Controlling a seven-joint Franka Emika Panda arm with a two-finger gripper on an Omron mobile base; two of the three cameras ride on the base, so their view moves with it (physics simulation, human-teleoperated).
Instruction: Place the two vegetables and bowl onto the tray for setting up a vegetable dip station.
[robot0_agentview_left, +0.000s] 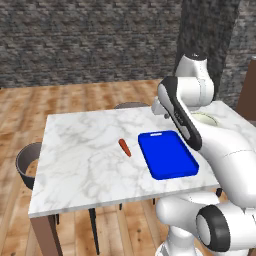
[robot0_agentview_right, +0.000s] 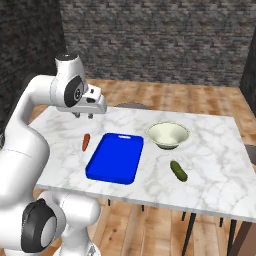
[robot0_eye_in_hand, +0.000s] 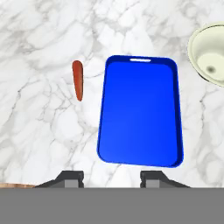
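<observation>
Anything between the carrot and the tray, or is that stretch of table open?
Nothing visible in the way. The carrot lies on bare marble beside the tray's long side, apart from it. The bowl and cucumber sit on the tray's other side. The gripper hangs open above.

Tray (robot0_agentview_right: 116, 158): flat, bright blue, rectangular with rounded corners and a low rim; slot handle at its far end; lies empty on the marble tabletop (robot0_agentview_right: 220, 165).

Carrot (robot0_agentview_right: 85, 142): small, slim, orange-red; lies flat just left of the tray, apart from it.

Bowl (robot0_agentview_right: 168, 134): round, cream-white, pale greenish inside; upright, near the tray's far right corner.

Cucumber (robot0_agentview_right: 178, 170): short, dark green; lies flat right of the tray, nearer than the bowl.
</observation>
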